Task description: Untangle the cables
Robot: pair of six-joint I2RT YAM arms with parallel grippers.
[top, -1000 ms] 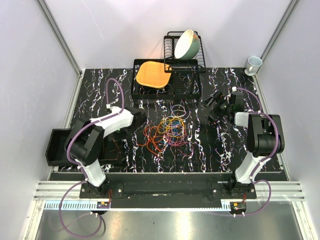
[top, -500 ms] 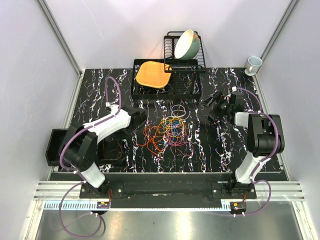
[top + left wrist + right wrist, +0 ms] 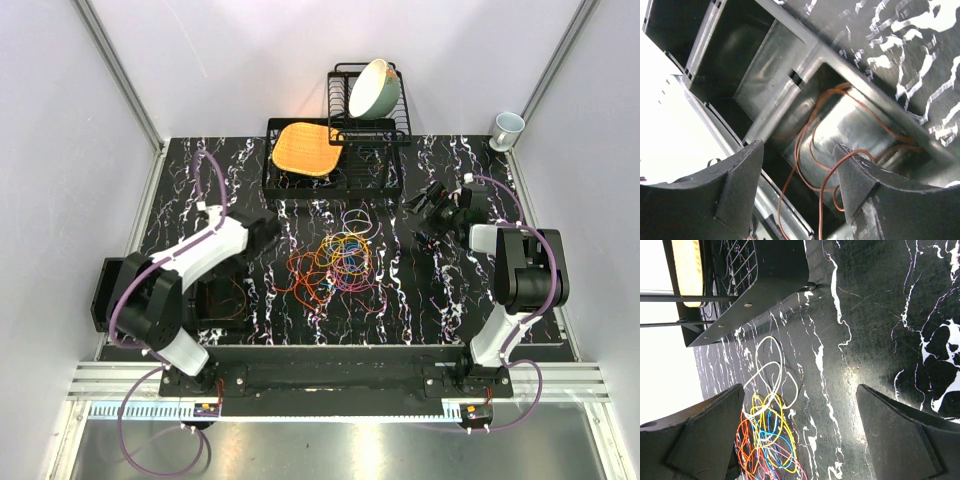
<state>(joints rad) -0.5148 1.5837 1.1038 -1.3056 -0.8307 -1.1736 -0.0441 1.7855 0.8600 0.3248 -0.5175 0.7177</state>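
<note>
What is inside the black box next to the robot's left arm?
Thin orange cables lie looped in one compartment of the black box. The left gripper covers the near part of that compartment, so anything under its fingers is hidden.

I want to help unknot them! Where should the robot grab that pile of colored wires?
Probably the lone loop poking out of the cables on the far side, toward the dish rack. It lies flat and mostly clear of the knot, so the open right gripper could come straight down from above and pinch just that one strand.
</note>
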